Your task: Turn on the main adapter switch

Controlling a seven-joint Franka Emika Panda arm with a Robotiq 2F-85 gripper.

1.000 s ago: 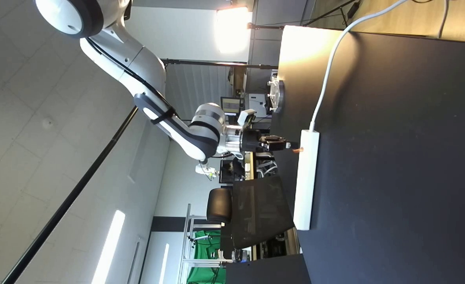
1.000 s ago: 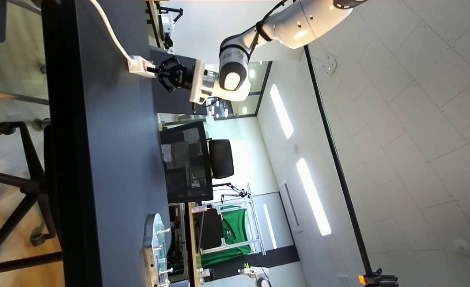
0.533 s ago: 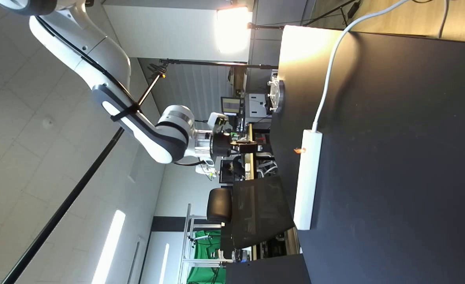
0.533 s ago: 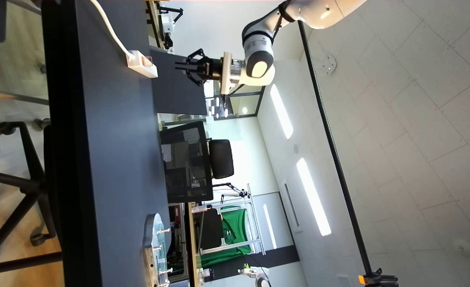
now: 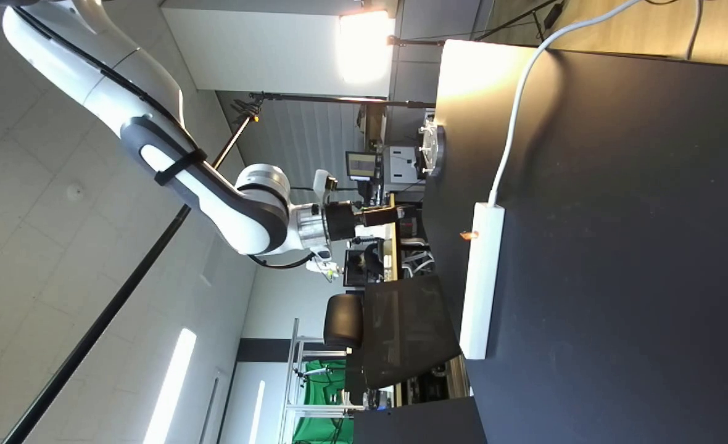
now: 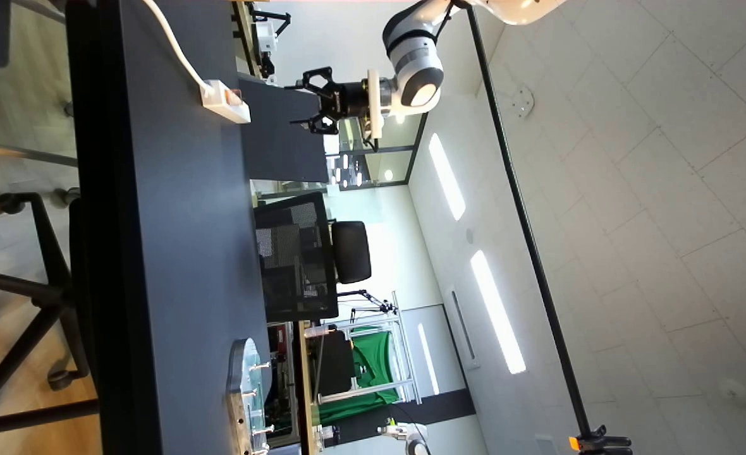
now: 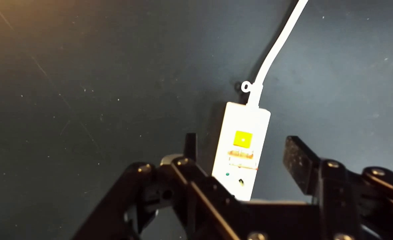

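The main adapter (image 5: 482, 290), a long white strip, lies on the dark table in both exterior views. Near its cable end sits the switch (image 7: 242, 139), which shows as a bright yellow square in the wrist view. From the side, an orange rocker (image 5: 469, 235) sticks up from the strip. My gripper (image 6: 291, 105) hangs above that end, well apart from the adapter, its fingers spread with nothing between them. Seen from the wrist, the strip passes between the two fingertips, lower down on the table. The strip's far part is hidden behind the gripper body there.
A white cable (image 7: 283, 36) runs from the adapter's end and off the table edge. A round clear plate with metal pegs (image 6: 250, 398) stands on the same table (image 5: 617, 246). Beyond it is a black mesh chair (image 6: 297, 253).
A second ago the closed fingertips were at the switch. The gripper has since risen away from it and its fingers have spread apart. The adapter's cable end has shifted slightly.
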